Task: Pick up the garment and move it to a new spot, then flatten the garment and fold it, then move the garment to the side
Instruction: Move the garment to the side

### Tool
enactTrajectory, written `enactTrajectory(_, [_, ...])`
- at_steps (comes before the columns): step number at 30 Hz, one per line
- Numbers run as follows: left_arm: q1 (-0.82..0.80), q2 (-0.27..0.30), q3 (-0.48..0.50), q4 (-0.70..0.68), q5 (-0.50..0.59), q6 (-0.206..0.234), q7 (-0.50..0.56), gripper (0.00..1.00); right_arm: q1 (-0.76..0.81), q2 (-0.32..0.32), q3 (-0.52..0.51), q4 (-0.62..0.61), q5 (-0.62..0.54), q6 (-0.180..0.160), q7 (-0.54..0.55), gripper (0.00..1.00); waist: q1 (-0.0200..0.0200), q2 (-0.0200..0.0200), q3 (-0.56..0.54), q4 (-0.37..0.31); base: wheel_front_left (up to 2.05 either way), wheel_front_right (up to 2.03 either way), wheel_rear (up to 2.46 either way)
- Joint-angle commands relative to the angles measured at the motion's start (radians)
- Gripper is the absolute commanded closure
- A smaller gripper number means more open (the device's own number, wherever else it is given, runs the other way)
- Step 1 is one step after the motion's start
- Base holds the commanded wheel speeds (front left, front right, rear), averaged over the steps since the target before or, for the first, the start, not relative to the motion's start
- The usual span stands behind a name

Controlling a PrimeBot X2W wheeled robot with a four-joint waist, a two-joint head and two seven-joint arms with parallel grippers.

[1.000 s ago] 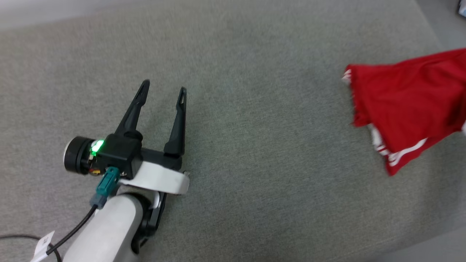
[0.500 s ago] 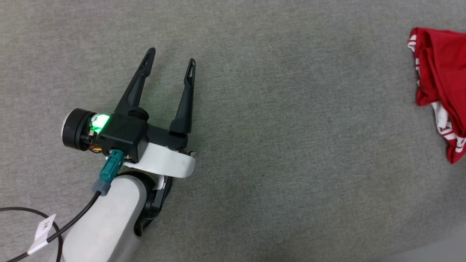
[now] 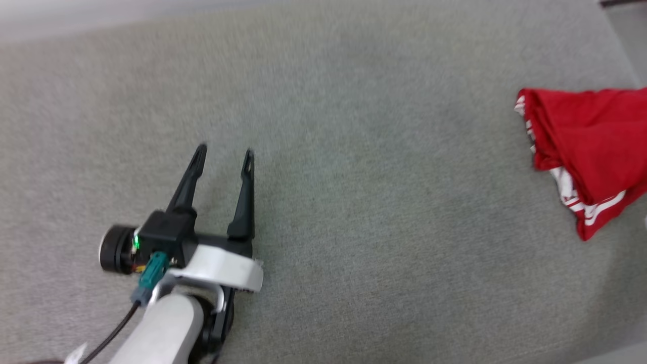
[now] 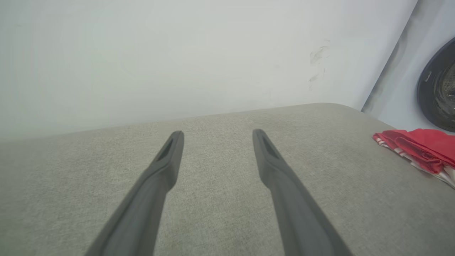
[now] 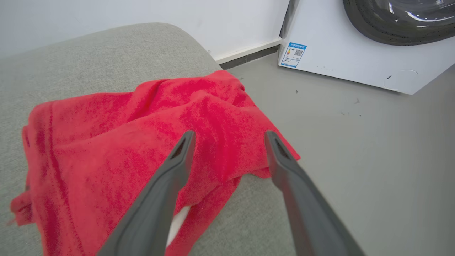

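Hovering at the lower left of the head view, the left gripper (image 3: pixel 225 151) keeps its two dark fingers spread wide and empty above a grey fabric cushion (image 3: pixel 379 192). The garment (image 3: pixel 591 151) lies crumpled at the far right of that cushion, well apart from the gripper, with red cloth on top and a red-and-white striped trim showing along its lower edge. This picture is slightly blurred.

From the left wrist view, the left gripper (image 4: pixel 217 133) points across the cushion (image 4: pixel 355 199) toward a plain white wall (image 4: pixel 177 53), its jaws wide. The garment (image 4: pixel 423 147) sits at the right edge of the cushion, and the dark round door of a washing machine (image 4: pixel 440 96) shows behind it.

From the right wrist view, the right gripper (image 5: pixel 229 134) stands directly over the garment (image 5: pixel 106 142) with its fingers wide apart, gripping nothing; whether the tips touch the cloth I cannot tell. The red heap rests at the corner of the cushion (image 5: pixel 89 60), a bit of white peeking out below. Beyond it lie a grey floor (image 5: pixel 355 149) and the white washing machine (image 5: pixel 355 60), which carries a small label (image 5: pixel 293 55).
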State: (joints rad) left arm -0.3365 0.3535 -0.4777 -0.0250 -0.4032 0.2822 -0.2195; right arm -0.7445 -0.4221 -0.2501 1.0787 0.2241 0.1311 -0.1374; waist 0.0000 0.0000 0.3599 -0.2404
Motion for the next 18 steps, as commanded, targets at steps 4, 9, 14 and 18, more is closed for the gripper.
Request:
enactTrajectory(4, [0.094,-0.008,0.023,0.007,-0.037,0.024,-0.017,0.0,0.131,0.075,0.058,-0.104,0.031,-0.001,-0.021,0.0,0.0,0.0,-0.146,0.008,0.0,0.0,0.0])
enactTrajectory(9, [0.157,-0.007,0.042,0.01,-0.06,0.037,-0.025,0.0,0.266,0.136,0.136,-0.262,0.06,-0.001,-0.008,0.0,0.0,0.0,-0.202,0.038,0.0,0.0,0.0])
enactTrajectory(14, [0.195,-0.008,0.058,0.021,-0.079,0.048,-0.029,0.0,0.369,0.177,0.194,-0.409,0.086,-0.001,0.006,0.0,0.0,0.0,-0.242,0.072,0.0,0.0,0.0])
enactTrajectory(18, [0.23,-0.006,0.079,0.034,-0.094,0.055,-0.033,0.0,0.453,0.222,0.231,-0.564,0.087,-0.001,0.023,0.0,0.0,0.0,-0.276,0.112,0.0,0.0,0.0])
